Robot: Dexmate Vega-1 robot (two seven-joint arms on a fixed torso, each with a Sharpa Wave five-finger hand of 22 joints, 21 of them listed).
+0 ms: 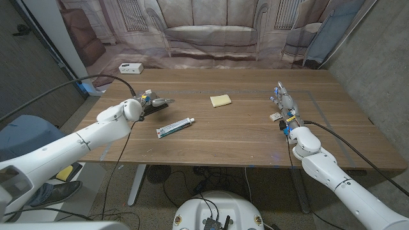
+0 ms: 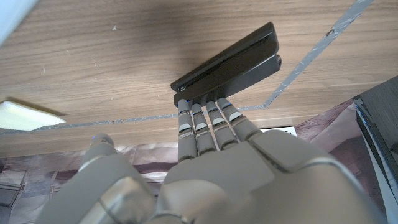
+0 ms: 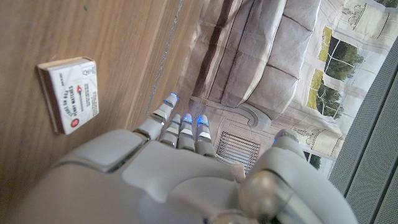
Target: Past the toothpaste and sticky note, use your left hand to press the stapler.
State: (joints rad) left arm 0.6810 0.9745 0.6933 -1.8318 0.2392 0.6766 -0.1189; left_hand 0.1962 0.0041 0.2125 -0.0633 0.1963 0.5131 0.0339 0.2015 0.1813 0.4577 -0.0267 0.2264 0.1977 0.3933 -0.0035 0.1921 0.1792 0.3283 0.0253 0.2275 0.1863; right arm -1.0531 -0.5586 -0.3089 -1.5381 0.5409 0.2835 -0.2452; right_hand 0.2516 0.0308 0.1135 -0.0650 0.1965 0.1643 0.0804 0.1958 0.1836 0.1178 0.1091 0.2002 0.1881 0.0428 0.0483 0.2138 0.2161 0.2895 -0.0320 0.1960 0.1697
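The black stapler (image 1: 157,107) lies at the table's left, beyond the toothpaste tube (image 1: 175,128) and to the left of the yellow sticky note (image 1: 220,100). My left hand (image 1: 144,102) is at the stapler's right end. In the left wrist view its straight fingers (image 2: 205,118) lie side by side, their tips touching the end of the stapler (image 2: 230,61); it grips nothing. The sticky note (image 2: 25,114) shows at that picture's edge. My right hand (image 1: 284,104) is held level at the table's right, fingers extended, holding nothing.
A small matchbox (image 1: 276,116) lies beside my right hand and appears in the right wrist view (image 3: 69,93). A white box (image 1: 130,68) sits at the far left corner. Tape lines (image 2: 311,59) mark the table. A backdrop printed with a sofa hangs behind.
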